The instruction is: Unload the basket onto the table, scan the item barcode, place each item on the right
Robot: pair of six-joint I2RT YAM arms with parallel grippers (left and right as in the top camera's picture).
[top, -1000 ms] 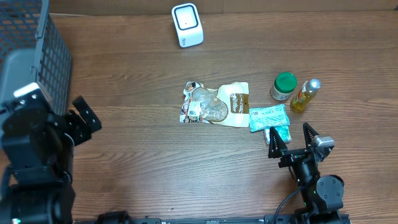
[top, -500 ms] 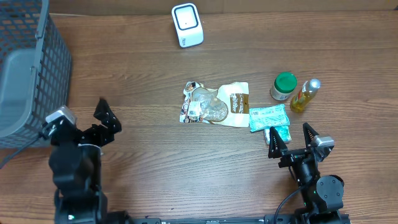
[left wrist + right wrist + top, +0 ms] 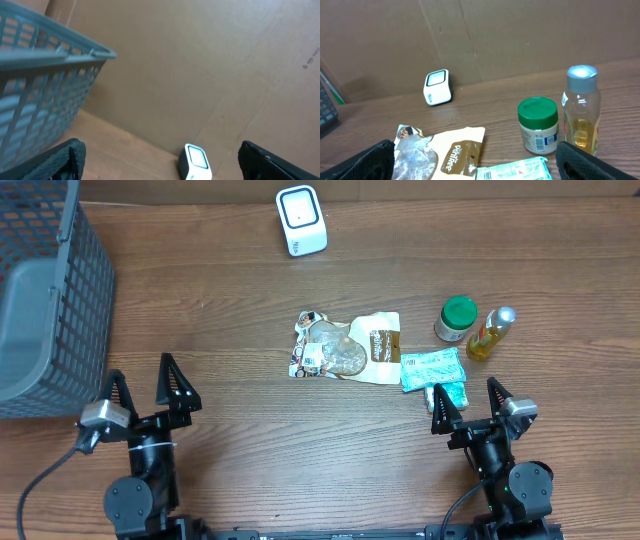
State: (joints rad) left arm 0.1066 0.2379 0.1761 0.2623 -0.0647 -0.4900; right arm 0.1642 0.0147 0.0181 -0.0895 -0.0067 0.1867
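- The right gripper [image 3: 464, 392] is wide open and empty, well above the near edge of the table [image 3: 250, 450], with its fingers pointing toward the far edge.
- A small teal packet [image 3: 450, 394] lies well below its fingertips. A larger teal packet [image 3: 432, 368] lies just beyond, its long axis running across the table.
- The left gripper [image 3: 140, 378] is also wide open and empty. It sits near the left side beside the basket [image 3: 40, 300], well apart from all the goods.
- The snack bag [image 3: 345, 348] lies mid-table with its long axis left to right, nearer the right arm.
- A green-lidded jar [image 3: 457, 318] and a bottle [image 3: 490, 332] stand upright just beyond the larger packet, close together.
- The scanner [image 3: 300, 220] stands at the far edge, beyond and left of the goods.
- The right arm looks best placed to pick up an item.
- The way to the scanner probably runs diagonally over the snack bag's corner, then over bare wood.
- The upright bottle is the likeliest thing to get knocked over.
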